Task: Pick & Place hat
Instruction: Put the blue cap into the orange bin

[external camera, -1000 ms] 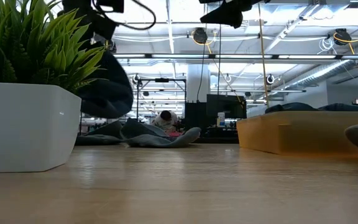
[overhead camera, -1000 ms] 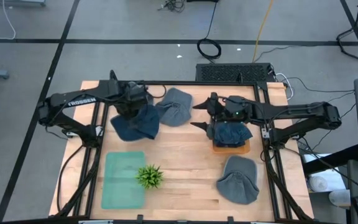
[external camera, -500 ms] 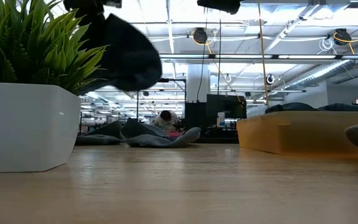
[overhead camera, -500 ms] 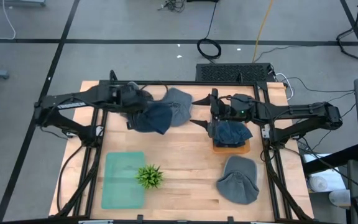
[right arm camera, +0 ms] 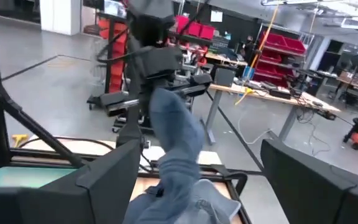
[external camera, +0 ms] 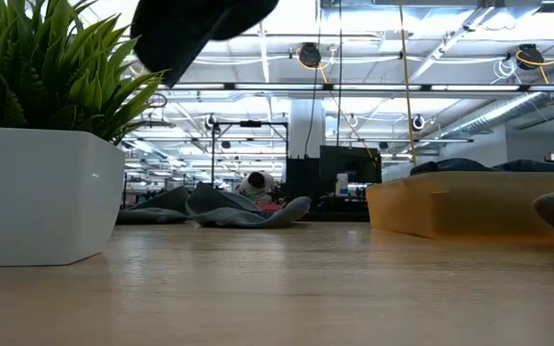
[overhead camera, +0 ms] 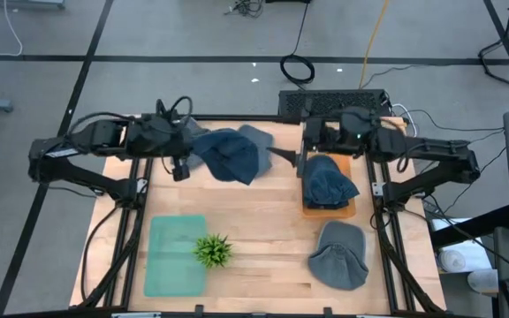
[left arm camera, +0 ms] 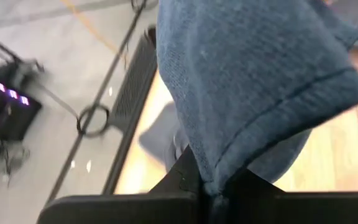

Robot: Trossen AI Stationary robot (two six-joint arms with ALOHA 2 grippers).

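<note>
Left pincer (overhead camera: 190, 152): clamped on blue knit hat (overhead camera: 228, 155), held above worktop (overhead camera: 263, 238) near far edge.
Right pincer (overhead camera: 300, 159): spread wide, nothing held.

We take this for a robotics lab or workshop hall: the wooden worktop (overhead camera: 254, 231) sits in a black metal frame (overhead camera: 385, 231) on a grey concrete floor (overhead camera: 148, 79) marked with dark tape lines, where a coiled cable (overhead camera: 296, 67) and loose leads lie about. Beyond the worktop we see an open industrial ceiling with pipes and strip lights (external camera: 421, 88), and further workstations with a person (external camera: 255, 183) bent over one. From the right wrist we see benches (right arm camera: 272, 99) and racks of red storage bins (right arm camera: 284, 51), as in a shop floor.
</note>
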